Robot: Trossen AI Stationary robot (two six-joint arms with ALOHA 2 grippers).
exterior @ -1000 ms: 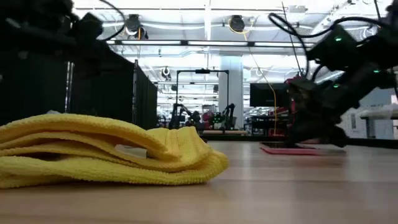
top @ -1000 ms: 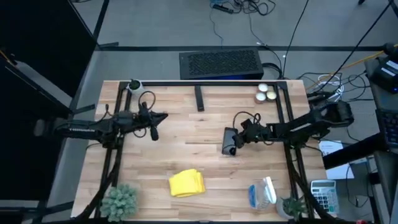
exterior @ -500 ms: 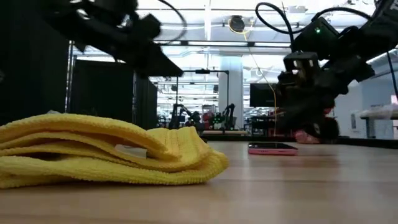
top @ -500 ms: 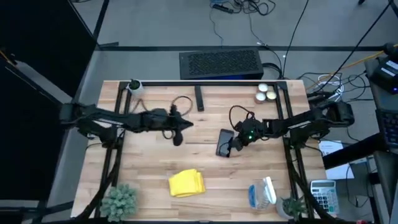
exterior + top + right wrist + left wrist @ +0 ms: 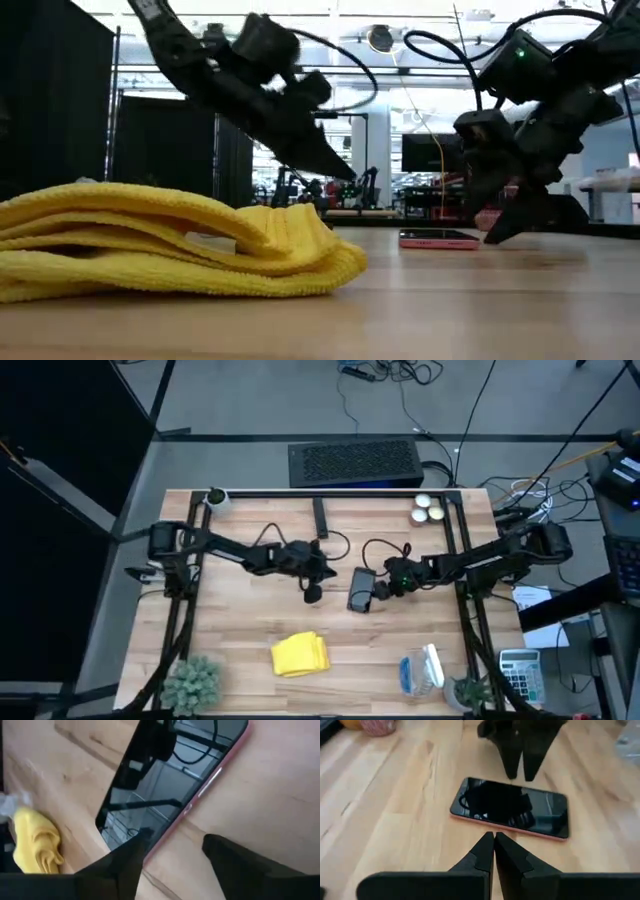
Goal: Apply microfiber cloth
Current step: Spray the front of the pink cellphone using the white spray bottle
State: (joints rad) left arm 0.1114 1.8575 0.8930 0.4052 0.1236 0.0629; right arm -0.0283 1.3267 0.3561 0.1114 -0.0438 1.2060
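The yellow microfiber cloth [image 5: 300,655] lies folded on the table near its front edge, and no gripper touches it; it fills the low view's left [image 5: 170,250]. A black phone with a pink rim [image 5: 360,589] lies flat at mid-table. My left gripper [image 5: 312,594] is shut and hovers just left of the phone, pointing at it [image 5: 494,840]. My right gripper [image 5: 380,592] is open at the phone's right side. In the right wrist view [image 5: 175,845] one finger stands over the phone's pink long edge. My right gripper comes slanting down from the table's right. One fingertip [image 5: 141,839] lies over the phone's pink long edge [image 5: 172,822], and the other stands over bare wood. Whether that fingertip touches the phone I cannot tell. The phone rests flat on the table.
A clear spray bottle with a blue label [image 5: 422,670] lies at the front right. Small potted plants stand at the front left [image 5: 192,682] and front right [image 5: 470,690]. Small white round things [image 5: 428,510] and a dark bar [image 5: 321,518] sit near the far edge.
My left gripper has swung from the table's left side toward the phone and come lower, staying shut. My right gripper has shifted the phone a little toward the table's left, then opened and let go. The phone now lies flat.
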